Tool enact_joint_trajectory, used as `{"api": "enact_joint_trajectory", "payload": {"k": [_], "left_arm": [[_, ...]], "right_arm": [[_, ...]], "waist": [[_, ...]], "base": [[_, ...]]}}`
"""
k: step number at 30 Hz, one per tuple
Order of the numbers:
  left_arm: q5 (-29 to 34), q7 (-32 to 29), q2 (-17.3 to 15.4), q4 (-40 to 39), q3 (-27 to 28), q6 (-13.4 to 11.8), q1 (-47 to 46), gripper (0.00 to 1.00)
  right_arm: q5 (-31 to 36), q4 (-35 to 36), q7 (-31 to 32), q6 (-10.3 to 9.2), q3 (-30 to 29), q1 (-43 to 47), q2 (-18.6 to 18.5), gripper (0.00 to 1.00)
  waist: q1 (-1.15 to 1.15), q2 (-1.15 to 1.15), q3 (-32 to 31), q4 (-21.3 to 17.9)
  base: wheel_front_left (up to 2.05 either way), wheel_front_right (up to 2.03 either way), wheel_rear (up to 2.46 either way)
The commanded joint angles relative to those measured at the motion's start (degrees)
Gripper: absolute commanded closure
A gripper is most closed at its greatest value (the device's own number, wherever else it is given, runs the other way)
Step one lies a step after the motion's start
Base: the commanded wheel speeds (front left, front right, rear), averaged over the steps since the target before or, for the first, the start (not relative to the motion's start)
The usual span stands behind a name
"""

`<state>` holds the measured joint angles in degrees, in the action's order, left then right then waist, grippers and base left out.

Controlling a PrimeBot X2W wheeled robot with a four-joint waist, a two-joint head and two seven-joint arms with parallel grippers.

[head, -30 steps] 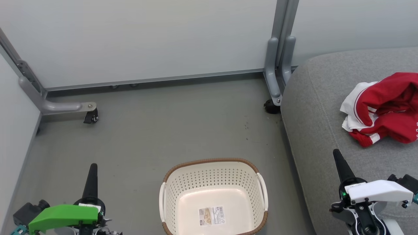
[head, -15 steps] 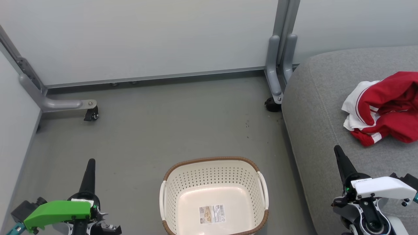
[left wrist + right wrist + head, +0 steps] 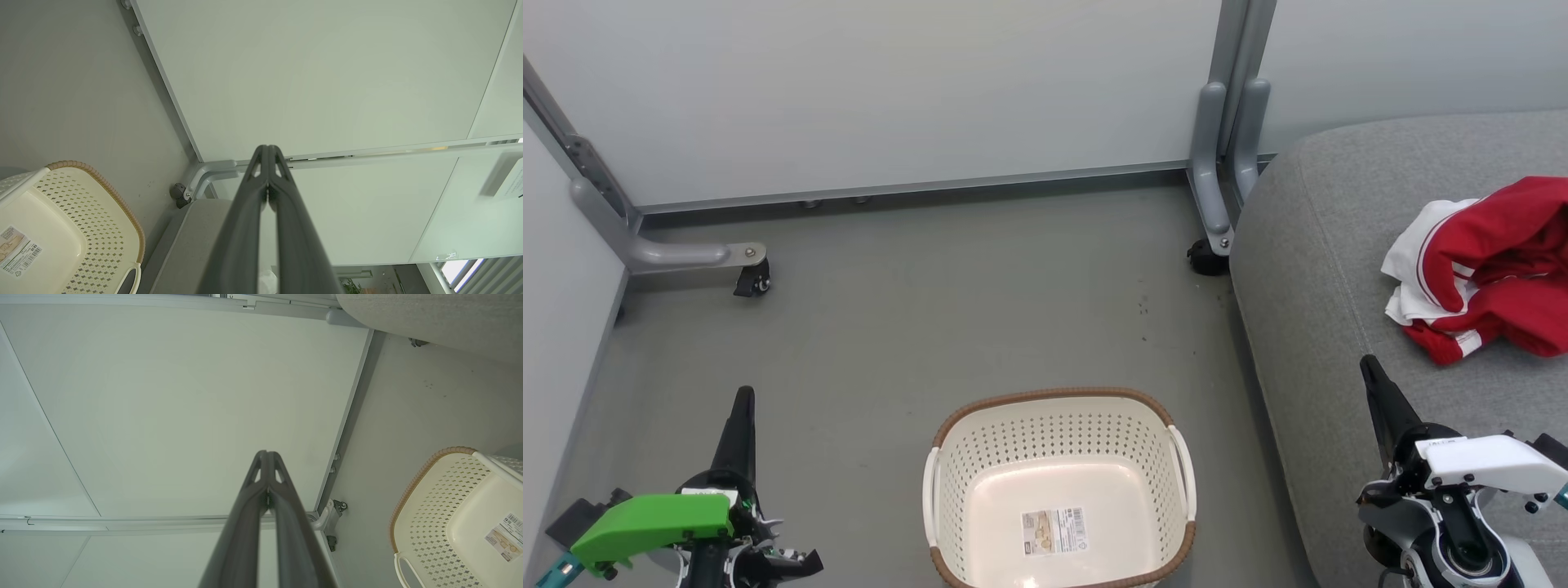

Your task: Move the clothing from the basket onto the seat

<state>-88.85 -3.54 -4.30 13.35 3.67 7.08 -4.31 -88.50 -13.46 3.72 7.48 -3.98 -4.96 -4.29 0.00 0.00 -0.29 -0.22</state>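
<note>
Clothing (image 3: pixel 1494 269) lies heaped on the seat (image 3: pixel 1323 269) while the basket (image 3: pixel 1045 398) on the floor stands bare, so the transfer looks still to be done, and with the left gripper (image 3: pixel 743 396) and right gripper (image 3: pixel 1367 363) both pinched closed on nothing, the next move probably calls for reaching for the clothing.

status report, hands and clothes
Left hand shut, right hand shut, both empty. Red-and-white sportswear clothing on light-grey upholstered seat. Cream perforated plastic basket empty. No obstruction seen.

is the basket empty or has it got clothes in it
Empty: the basket shows its bare base and label sticker; the red clothing lies on the seat.
</note>
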Motion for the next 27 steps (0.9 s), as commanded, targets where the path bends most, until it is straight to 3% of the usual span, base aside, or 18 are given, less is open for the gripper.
{"api": "enact_joint_trajectory", "payload": {"k": [1,12,27], "left_arm": [[-1.13,-0.44,-0.08,0.15,0.38,0.37,-1.48,1.0],[-5.27,-1.63,0.06,0.73,1.16,0.57,-2.34,1.0],[-4.81,-1.89,0.34,0.71,1.41,0.55,-2.28,1.0]], "right_arm": [[-1.3,-0.1,0.47,0.02,-0.27,-0.77,0.05,1.0],[-5.45,-0.55,1.72,0.02,-1.02,-1.45,0.25,1.0],[-4.96,-0.57,1.86,0.02,-1.32,-1.35,0.47,1.0]], "waist": [[0.0,0.0,0.06,0.03],[0.0,0.0,0.46,0.21],[0.0,0.0,0.47,0.22]], "base": [[0.0,0.0,0.0],[0.0,0.0,0.0],[0.0,0.0,0.0]]}}
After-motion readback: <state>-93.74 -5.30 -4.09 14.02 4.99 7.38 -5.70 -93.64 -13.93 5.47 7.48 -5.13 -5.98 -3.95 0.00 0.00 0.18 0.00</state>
